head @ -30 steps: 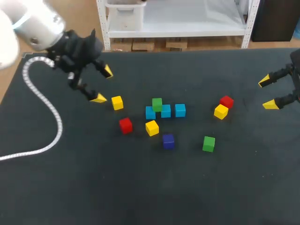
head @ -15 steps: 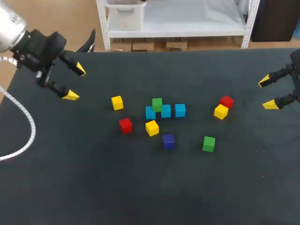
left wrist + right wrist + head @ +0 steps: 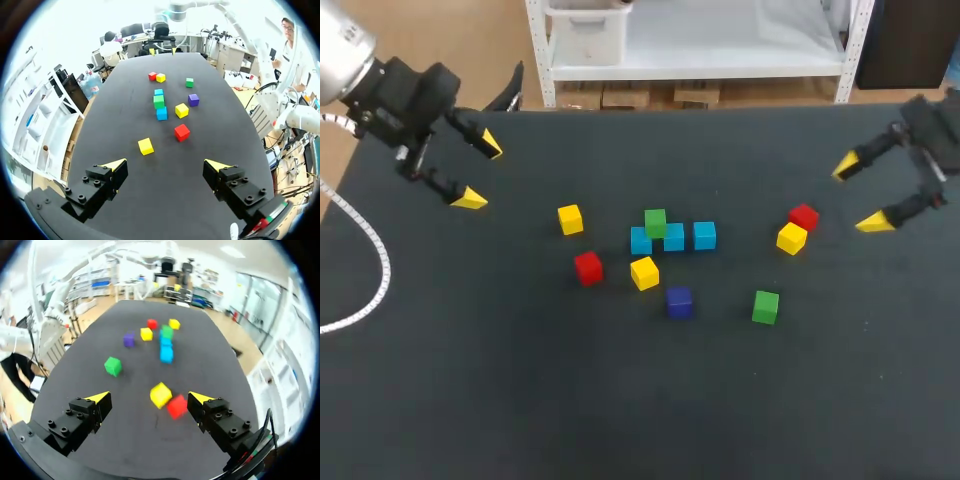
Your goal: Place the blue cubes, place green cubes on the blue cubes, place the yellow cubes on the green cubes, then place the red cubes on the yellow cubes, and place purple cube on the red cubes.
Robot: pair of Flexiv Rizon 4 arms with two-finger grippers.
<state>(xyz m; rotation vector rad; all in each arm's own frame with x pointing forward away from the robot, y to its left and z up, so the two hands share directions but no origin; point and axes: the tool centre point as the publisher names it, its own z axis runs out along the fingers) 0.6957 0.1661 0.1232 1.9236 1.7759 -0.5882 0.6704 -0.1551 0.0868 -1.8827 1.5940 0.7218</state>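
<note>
Our right gripper (image 3: pixel 857 195) hangs open and empty near the right edge of the tabletop (image 3: pixel 620 400). The touching right red cube (image 3: pixel 803 216) and right yellow cube (image 3: pixel 791 238) lie just ahead of its fingers. The loose green cube (image 3: pixel 766 306) lies near, inward past that pair. Our left gripper (image 3: pixel 480 173) is open and empty too, with only the left yellow cube (image 3: pixel 570 219) near it. We judge the right arm the nearer one to carry the loose green cube to the blue cubes (image 3: pixel 673 238) in the middle.
</note>
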